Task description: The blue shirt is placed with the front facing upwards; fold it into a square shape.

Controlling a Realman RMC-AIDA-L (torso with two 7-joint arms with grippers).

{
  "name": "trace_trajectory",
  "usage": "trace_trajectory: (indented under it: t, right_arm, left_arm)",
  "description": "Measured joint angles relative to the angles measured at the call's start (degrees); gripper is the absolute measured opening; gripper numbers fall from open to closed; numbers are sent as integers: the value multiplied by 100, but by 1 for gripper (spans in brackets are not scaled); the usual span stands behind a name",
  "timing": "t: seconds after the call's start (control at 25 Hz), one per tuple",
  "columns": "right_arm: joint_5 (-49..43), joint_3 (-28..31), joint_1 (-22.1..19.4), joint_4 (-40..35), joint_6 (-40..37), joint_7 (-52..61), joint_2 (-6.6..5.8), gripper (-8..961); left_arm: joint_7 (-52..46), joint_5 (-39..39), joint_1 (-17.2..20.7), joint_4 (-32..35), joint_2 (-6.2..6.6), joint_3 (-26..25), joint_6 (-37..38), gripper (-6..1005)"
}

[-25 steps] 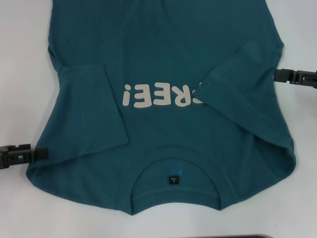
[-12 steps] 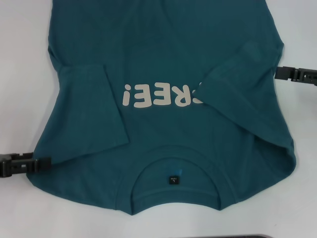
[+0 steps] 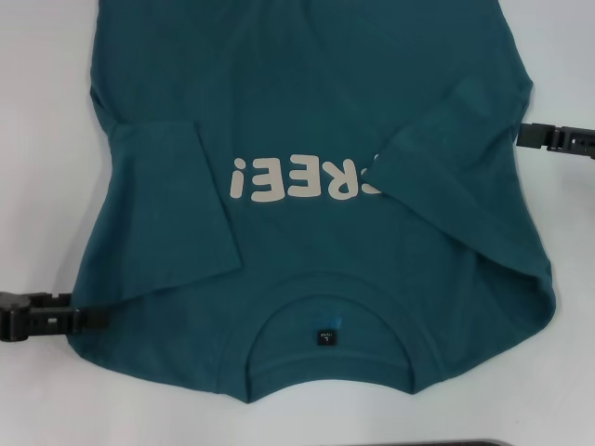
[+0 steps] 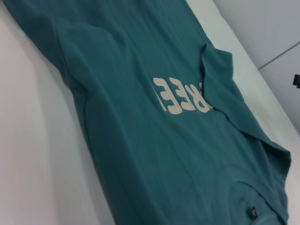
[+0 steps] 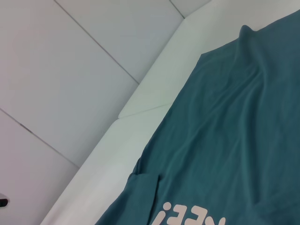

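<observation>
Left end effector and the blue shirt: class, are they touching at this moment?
Touching. In the head view the left end effector has its tip overlapping the shoulder edge of the blue shirt, with no white table showing between them.

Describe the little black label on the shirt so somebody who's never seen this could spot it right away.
A blue shirt covers most of the white table. Follow it to its round collar, on the edge nearest the robot. Inside that curve sits the neck label, a tiny black square, the only dark patch on the cloth.
</observation>
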Motion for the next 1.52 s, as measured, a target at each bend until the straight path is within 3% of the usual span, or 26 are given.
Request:
trace_trajectory:
  t: [0.76, 0.96, 1.08, 1.52]
  right_arm:
    - [1, 0, 42, 6, -19, 69, 0, 708]
    - [4, 13, 66, 14, -17, 76, 1, 708]
    - [6, 17, 81, 17, -15, 77, 0, 708]
    - [8, 18, 78, 18, -19, 79, 0, 708]
  left_arm:
    - [-106, 316, -47, 20, 0, -27, -306, 904]
    - [-221, 437, -70, 49, 25, -61, -475, 705]
    - [-227, 438, -70, 44, 23, -53, -475, 498]
    - [-233, 440, -160, 49, 33, -42, -466, 255]
